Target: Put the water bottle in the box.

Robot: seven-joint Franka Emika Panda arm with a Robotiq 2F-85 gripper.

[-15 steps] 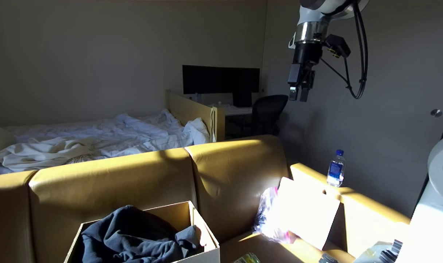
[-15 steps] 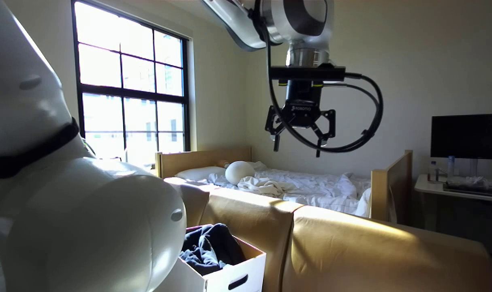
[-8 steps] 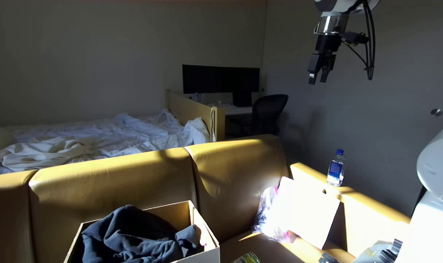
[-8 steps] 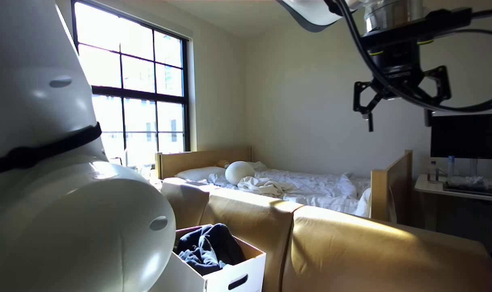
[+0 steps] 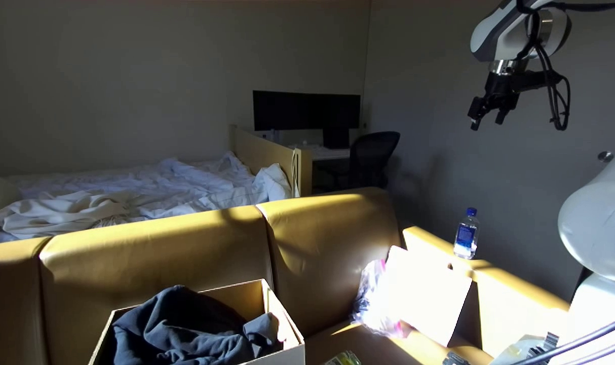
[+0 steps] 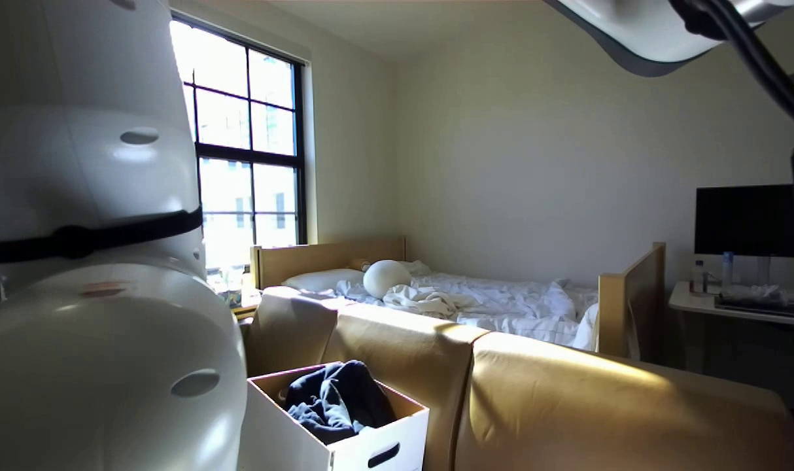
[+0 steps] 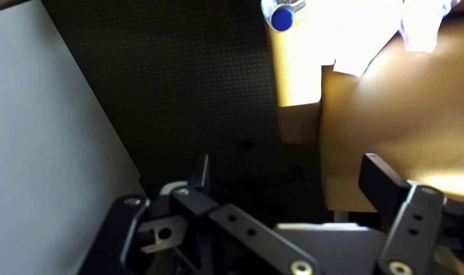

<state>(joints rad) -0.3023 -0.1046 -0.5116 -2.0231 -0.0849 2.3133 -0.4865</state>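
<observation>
The water bottle (image 5: 466, 237), clear with a blue cap and blue label, stands upright on the sofa's armrest (image 5: 510, 284) in an exterior view. In the wrist view the bottle (image 7: 282, 18) shows from above at the top edge, its blue cap facing me. The open box (image 5: 287, 355) sits on the sofa seat with dark blue cloth in it; it also shows in an exterior view (image 6: 407, 438). My gripper (image 5: 487, 124) hangs in the air higher than the bottle and apart from it. In the wrist view the gripper (image 7: 285, 168) is open with nothing between its fingers.
A white board (image 5: 429, 294) leans by the armrest beside a clear plastic bag (image 5: 373, 299). The sofa backrest (image 5: 333, 248) runs behind the box. A grey wall (image 5: 530, 203) stands beyond the armrest. Packets (image 5: 528, 350) lie at the front right.
My arm and gripper have moved to the right in both exterior views, and the gripper has nearly left one of them. The bottle and box have not moved.
</observation>
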